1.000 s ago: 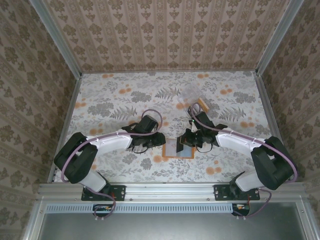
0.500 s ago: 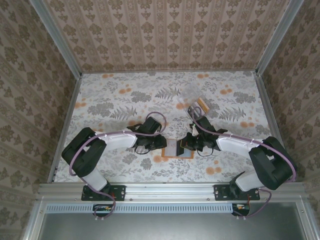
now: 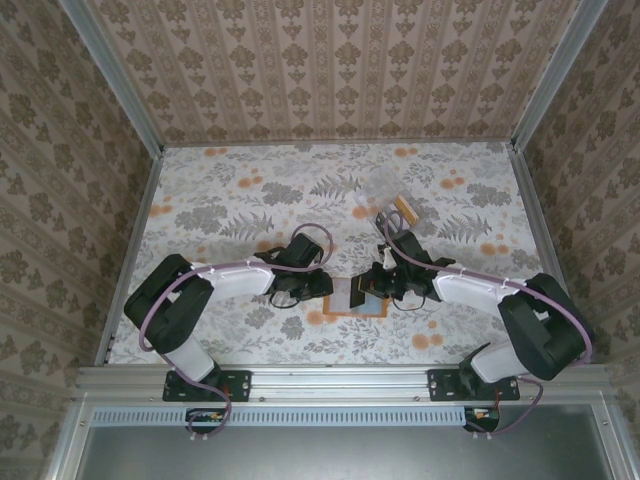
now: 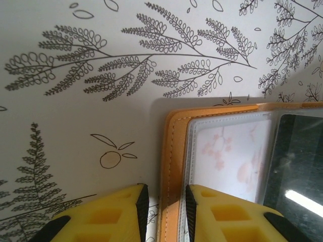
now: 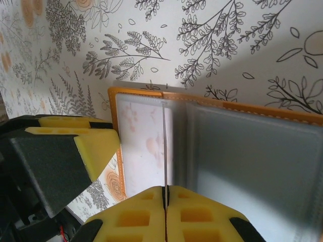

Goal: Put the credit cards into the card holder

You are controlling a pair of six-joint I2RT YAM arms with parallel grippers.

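**A:** Where's the holder (image 3: 358,297)?

**B:** Lower centre of the top view. It lies open on the table (image 3: 250,200), between the two grippers.

**A:** And the card?

**B:** The right gripper (image 5: 165,192) is closed on a card (image 5: 164,146). In that wrist view the card shows edge-on, as a thin line rising from the bottom centre over the holder's clear sleeves (image 5: 144,146).

**A:** The left gripper?

**B:** The left gripper (image 4: 165,196) is narrow. Its fingers sit astride the holder's orange border (image 4: 174,151) at the bottom centre of its view. I can't tell whether they actually pinch it.

**A:** How will the card behave?

**B:** I'd say it's light, stiff and slick. Pinched near a corner it could pivot, so a hold across one end is better. That leaves most of its length free to enter.

**A:** And the holder?

**B:** Light and floppy, I'd judge, so it will likely skid on the table once the card pushes at it. The sleeve film looks thin and may cling shut, so a corner should probably go in first. Grip or pin the holder at the stitched border, its firmest part, never at the film.
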